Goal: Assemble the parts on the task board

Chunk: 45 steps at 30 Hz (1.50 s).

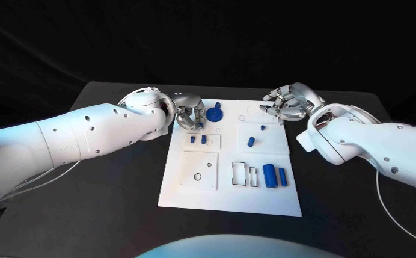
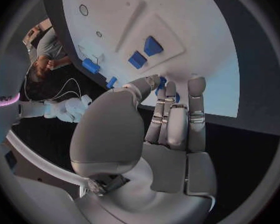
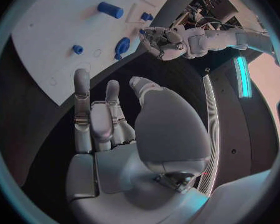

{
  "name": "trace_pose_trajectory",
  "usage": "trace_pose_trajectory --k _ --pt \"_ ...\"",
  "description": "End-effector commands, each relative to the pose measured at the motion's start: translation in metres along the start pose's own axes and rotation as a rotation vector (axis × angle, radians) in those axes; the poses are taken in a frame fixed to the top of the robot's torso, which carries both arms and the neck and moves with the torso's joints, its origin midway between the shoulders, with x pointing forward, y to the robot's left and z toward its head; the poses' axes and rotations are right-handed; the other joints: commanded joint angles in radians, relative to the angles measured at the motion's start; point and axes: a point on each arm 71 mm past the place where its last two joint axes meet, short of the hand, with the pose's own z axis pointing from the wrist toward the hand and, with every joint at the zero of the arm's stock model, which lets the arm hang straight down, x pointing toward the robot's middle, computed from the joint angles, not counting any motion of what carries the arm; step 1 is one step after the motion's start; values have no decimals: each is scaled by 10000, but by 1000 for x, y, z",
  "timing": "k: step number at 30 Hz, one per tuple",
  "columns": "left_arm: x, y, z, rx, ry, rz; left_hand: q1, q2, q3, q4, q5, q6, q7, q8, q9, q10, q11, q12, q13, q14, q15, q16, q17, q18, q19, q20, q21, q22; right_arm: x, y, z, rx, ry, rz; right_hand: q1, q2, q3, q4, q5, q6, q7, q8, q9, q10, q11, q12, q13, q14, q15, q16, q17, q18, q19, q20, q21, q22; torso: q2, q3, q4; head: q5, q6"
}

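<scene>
Left hand (image 1: 189,113) looks pinched on a small blue part (image 2: 160,84), right hand (image 1: 288,103) empty, fingers apart; line it up squarely over the task board (image 1: 227,201) before pressing

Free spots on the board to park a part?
Bare: the white task board near edge, below the blue cylinder and slots. Crowded: the far edge, with the left hand at the blue round part and the right hand.
</scene>
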Motion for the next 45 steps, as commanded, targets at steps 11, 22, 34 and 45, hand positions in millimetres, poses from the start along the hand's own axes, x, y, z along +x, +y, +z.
trace_pose_trajectory --k 11,22,34,45 --pt "3 -1 2 7 364 -78 -70 4 -52 -39 9 34 15 -42 11 95 19 -93 -10 -18 -5 -26 -150 -108 -68 15 -163 475 1 1 0 -75 62 -41 -40 -80 48 6 11 84 36 48 13 -63 8 -65 -26 -57 1 -62 -5 121 -67 -5 -59 -9 4 4 -3 -4 -18" --pt "4 0 5 -82 423 -88 -69 13 -58 -51 -28 19 23 -64 12 77 32 -132 -13 -44 6 -39 -174 -105 -102 22 -208 465 1 -1 0 62 212 -88 -55 -91 63 3 9 75 37 52 19 -58 10 -78 -48 -60 2 -65 -11 121 -66 -4 -66 -9 6 5 1 -6 -36" --pt "9 -2 8 58 599 -83 -50 82 -66 -66 -126 103 7 -44 39 136 19 -137 10 -71 6 -42 -194 -100 -145 28 -246 459 2 -1 0 101 246 -104 -55 -91 63 3 9 75 37 52 19 -58 10 -78 -48 -60 2 -65 -11 121 -66 -4 -66 -9 1 1 8 -37 -73" --pt "11 0 7 -56 712 -54 -47 107 -77 -76 -153 195 -17 -21 58 133 14 -160 17 -88 1 -44 -215 -90 -175 27 -293 451 1 -1 0 88 205 -108 -55 -91 63 3 9 75 37 52 19 -58 10 -78 -48 -60 2 -65 -11 121 -66 -4 -66 -9 1 -2 3 -30 -78"
